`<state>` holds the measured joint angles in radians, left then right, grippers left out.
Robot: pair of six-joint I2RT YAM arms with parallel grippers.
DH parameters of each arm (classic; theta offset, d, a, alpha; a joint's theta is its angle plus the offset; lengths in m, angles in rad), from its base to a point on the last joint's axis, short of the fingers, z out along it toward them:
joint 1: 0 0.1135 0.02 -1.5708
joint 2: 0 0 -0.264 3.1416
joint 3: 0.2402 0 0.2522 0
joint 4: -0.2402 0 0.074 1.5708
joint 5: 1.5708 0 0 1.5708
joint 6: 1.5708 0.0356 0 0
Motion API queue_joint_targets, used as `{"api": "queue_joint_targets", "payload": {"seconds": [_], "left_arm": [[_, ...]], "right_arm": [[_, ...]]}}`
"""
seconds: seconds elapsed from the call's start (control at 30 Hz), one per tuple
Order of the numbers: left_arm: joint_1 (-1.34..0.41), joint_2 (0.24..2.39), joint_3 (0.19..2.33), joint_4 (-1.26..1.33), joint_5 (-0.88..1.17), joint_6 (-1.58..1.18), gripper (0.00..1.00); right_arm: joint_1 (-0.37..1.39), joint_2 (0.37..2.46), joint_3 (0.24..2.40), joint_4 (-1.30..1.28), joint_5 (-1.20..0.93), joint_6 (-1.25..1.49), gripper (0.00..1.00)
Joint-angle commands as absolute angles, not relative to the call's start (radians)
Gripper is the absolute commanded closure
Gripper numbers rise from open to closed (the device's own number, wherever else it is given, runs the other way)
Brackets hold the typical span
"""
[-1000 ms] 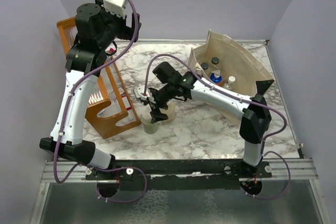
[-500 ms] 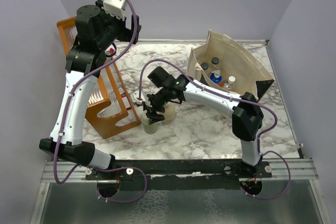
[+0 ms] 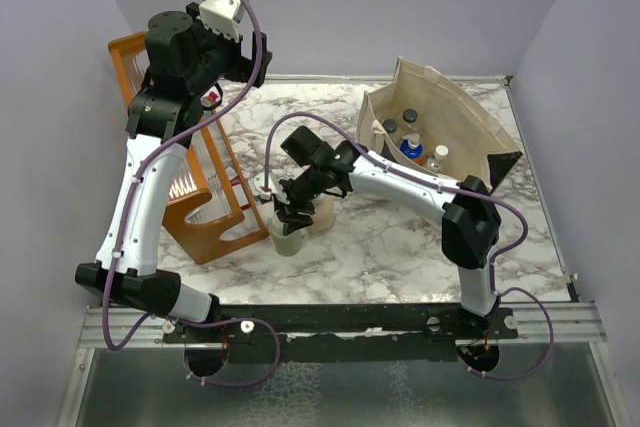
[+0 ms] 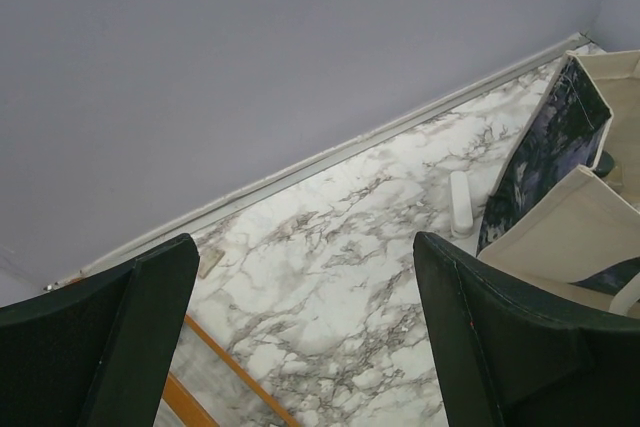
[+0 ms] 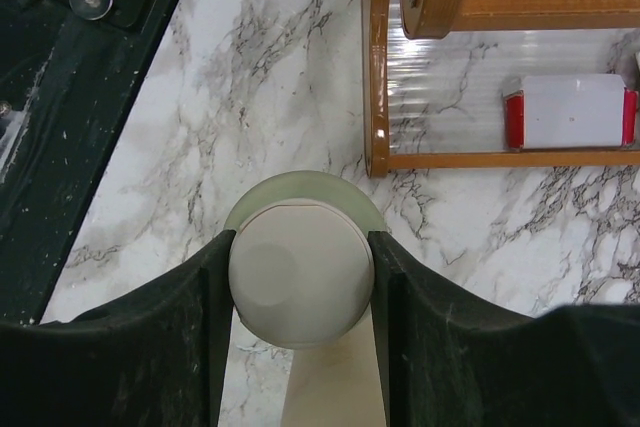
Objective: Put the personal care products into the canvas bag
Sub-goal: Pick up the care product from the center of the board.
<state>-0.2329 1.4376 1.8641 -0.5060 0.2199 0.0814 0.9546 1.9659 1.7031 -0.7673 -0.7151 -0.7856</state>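
The right gripper (image 5: 300, 275) is positioned over the olive-grey bottle (image 3: 287, 241). Its two fingers (image 5: 150, 347) are closed against opposite sides of the bottle's cream cap (image 5: 300, 277), with no gap visible on either side. The bottle is upright on the marble table (image 3: 400, 247), near the front foot of the orange wooden rack (image 3: 200, 217) and well apart from the canvas bag (image 3: 445, 97). A beige bottle (image 3: 323, 213) stands just beside it and is partly hidden by the gripper.

The canvas bag sits at the far right of the table with its mouth open to the camera. Inside it are two black-capped bottles (image 3: 408, 117), a blue-capped bottle (image 3: 410, 147) and a pale-capped bottle (image 3: 440, 154). The left wrist view shows the bag's dark patterned panel (image 4: 540, 147).

The left gripper (image 4: 300, 347) is raised above the rack at the far left and faces the back wall. Its fingers (image 4: 100, 347) are spread wide apart and hold nothing.
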Motion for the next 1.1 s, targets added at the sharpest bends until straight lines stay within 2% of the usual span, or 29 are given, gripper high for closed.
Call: {"api": "queue_joint_targets", "payload": {"seconds": [0.0, 0.1, 0.4, 1.07], "left_arm": [[-0.225, 1.406, 1.853, -0.487, 0.257, 0.078, 0.09], [-0.225, 1.406, 1.851, -0.486, 0.27, 0.079, 0.09], [-0.225, 1.405, 1.828, -0.483, 0.298, 0.078, 0.09], [-0.225, 1.436, 1.809, -0.461, 0.297, 0.091, 0.09]], "right_arm": [[0.963, 1.974, 1.789, -0.831, -0.767, -0.796, 0.75], [0.963, 1.975, 1.826, -0.869, -0.781, -0.797, 0.88], [0.963, 1.931, 1.885, -0.966, -0.859, -0.802, 0.99], [0.962, 1.632, 2.021, -1.085, -0.777, -0.765, 0.99]]}}
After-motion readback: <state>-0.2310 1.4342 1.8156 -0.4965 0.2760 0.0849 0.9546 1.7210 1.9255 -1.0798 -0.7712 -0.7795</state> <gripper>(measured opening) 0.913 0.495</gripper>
